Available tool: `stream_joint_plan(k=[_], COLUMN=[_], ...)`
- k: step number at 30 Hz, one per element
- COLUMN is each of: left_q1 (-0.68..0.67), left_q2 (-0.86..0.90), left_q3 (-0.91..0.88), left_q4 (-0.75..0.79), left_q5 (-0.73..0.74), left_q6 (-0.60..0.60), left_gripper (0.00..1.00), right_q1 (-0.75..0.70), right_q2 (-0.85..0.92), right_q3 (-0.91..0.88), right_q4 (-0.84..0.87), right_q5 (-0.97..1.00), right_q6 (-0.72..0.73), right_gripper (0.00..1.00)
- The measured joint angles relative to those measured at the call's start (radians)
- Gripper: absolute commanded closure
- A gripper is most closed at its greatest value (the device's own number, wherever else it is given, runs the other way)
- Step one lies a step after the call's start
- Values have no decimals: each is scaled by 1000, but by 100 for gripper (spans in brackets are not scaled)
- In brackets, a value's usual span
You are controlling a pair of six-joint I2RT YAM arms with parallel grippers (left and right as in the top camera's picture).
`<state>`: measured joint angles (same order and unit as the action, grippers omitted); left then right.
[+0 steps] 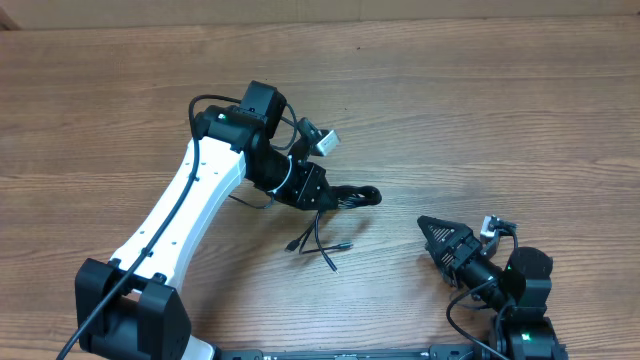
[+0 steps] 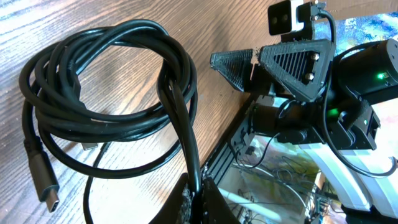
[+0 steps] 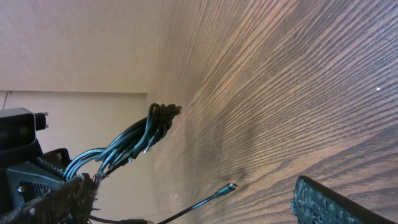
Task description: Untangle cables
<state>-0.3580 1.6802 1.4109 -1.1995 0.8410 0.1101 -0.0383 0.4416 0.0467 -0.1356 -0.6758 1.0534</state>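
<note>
The cables (image 1: 352, 196) are a black coiled bundle at mid-table, with loose plug ends (image 1: 322, 246) trailing toward the front. My left gripper (image 1: 322, 192) is shut on one strand of the bundle. In the left wrist view the coil (image 2: 106, 74) hangs over the wood, the strand runs down between the closed jaws (image 2: 199, 185), and a plug (image 2: 45, 179) dangles at the left. My right gripper (image 1: 437, 236) stands open to the right of the bundle, apart from it. In the right wrist view its fingers (image 3: 326, 202) are wide apart, with the bundle (image 3: 134, 140) and a plug tip (image 3: 227, 186) ahead.
The wooden table (image 1: 500, 110) stretches bare-grained all round. The left arm's white link (image 1: 175, 215) crosses the left front. The right arm's base (image 1: 525, 300) sits at the front right, near the black rail (image 1: 340, 353) on the table's front edge.
</note>
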Motion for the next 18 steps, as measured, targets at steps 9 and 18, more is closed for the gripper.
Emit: stream_joint_plan(k=[9, 18], left_q1=[0, 6], left_q2=[0, 0], left_q3=[0, 1], left_q4=[43, 18], left_q5=[0, 50], left_q6=[-3, -4], left_gripper=[96, 96], right_q1=[0, 0], right_q2=[0, 0], right_q3=[0, 0], right_q4=[0, 1], right_q5=[86, 127], right_q6=[0, 8], right_gripper=[0, 5])
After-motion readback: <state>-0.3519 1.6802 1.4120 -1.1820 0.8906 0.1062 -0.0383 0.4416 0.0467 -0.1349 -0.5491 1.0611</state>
